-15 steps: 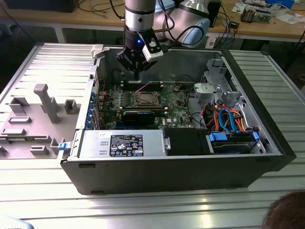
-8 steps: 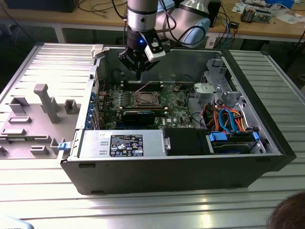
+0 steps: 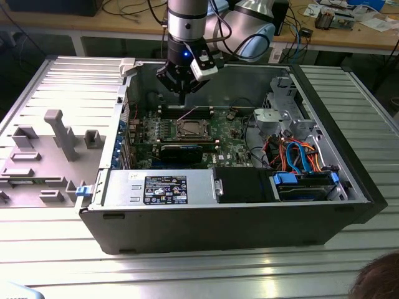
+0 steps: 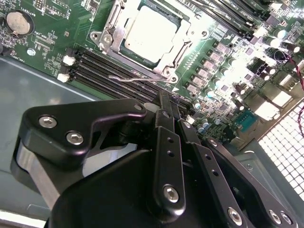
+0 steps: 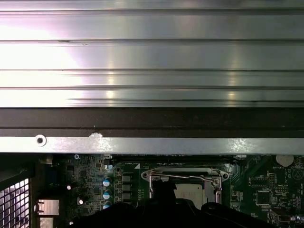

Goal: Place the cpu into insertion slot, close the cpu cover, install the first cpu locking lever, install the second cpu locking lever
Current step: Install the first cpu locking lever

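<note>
The ribbed metal table [image 3: 56,93] carries an open computer case [image 3: 237,212], lying on its side with its interior facing up; a grey plastic panel [image 3: 43,149] with upright tabs lies on the exterior view's left of it. Inside the case the green motherboard [image 3: 218,128] covers the floor, with a black expansion card [image 3: 181,151] just in front of the socket and a bundle of blue and orange cables [image 3: 299,156] on the exterior view's right. The robot arm [image 3: 187,18] comes down from above the far wall of the case, and its black gripper [image 3: 181,94] hangs over the board's far edge, just behind the socket and apart from it. In the second wrist view the gripper [image 4: 168,107] has its fingers [image 4: 164,116] pressed together with nothing between them. The cpu cover [image 4: 111,28] lies flat, closed over the socket, and the cpu [image 4: 151,32] sits in the slot, its dull silver top showing through the cover's square opening. A thin wire locking lever [image 4: 128,78] stands raised at the cover's far edge over the memory slots [image 4: 109,71]. In the first wrist view the cover [image 5: 183,175] and a lever [image 5: 190,178] crossing it sit below the case's wall [image 5: 152,145].
</note>
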`<state>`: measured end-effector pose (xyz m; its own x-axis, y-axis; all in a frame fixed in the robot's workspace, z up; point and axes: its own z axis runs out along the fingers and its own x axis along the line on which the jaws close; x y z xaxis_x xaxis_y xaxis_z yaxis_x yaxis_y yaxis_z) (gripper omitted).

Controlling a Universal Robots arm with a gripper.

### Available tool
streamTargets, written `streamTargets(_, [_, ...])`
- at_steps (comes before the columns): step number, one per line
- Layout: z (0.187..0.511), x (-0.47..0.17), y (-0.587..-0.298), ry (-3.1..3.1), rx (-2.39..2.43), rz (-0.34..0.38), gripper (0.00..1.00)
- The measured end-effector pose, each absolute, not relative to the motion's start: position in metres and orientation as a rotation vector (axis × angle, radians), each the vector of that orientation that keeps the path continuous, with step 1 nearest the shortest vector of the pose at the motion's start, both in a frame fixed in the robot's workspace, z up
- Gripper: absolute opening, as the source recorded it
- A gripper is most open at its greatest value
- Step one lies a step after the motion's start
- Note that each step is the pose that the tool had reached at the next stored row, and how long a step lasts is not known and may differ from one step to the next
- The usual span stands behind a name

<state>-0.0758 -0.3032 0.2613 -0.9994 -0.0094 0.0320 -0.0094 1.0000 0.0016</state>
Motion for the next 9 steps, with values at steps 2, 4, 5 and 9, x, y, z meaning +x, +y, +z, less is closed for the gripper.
streamTargets(2, [0.261, -0.069, -0.303, -3.110, 0.015, -0.002, 0.11])
streamTargets(4, [0.260, -0.065, -0.303, -3.110, 0.009, -0.002, 0.11])
streamTargets(5, [0.260, -0.065, -0.303, -3.110, 0.008, -0.002, 0.11])
streamTargets(9, [0.260, -0.065, -0.303, -3.110, 0.007, -0.002, 0.11])
